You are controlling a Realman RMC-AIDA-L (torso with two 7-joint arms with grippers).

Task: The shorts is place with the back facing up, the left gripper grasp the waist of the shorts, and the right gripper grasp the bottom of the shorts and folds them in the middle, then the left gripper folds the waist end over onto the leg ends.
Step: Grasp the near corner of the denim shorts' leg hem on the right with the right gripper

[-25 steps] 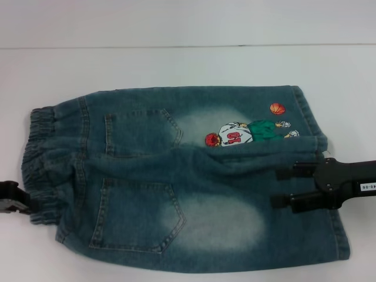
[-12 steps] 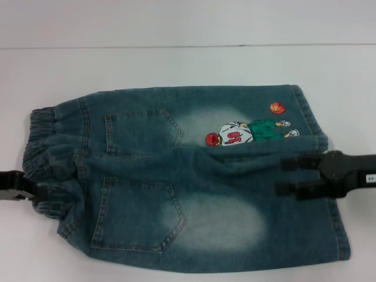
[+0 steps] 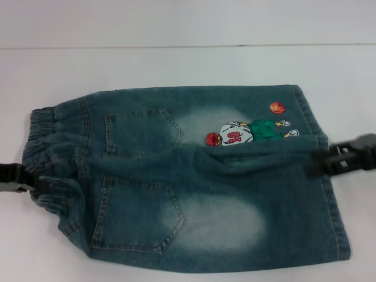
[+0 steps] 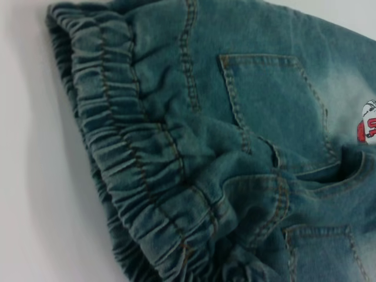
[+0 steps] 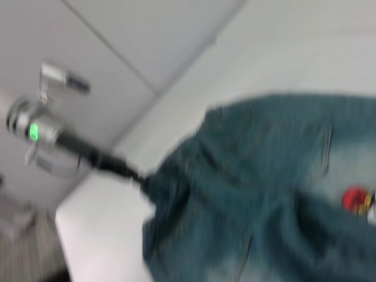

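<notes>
1. Denim shorts (image 3: pixel 194 182), blue-green w/ faded pale patches, lie flat on white table (image 3: pixel 176 64), back pockets up; embroidered basketball player sits near the leg hems.
2. Black left gripper (image 3: pixel 17 177) is at the shorts' ruffled waist (image 3: pixel 44 170), touching the band; clenched on it.
3. Black right gripper (image 3: pixel 346 157) is at the hem edge (image 3: pixel 320 155) of the shorts, blurred; grip state can't tell.
</notes>
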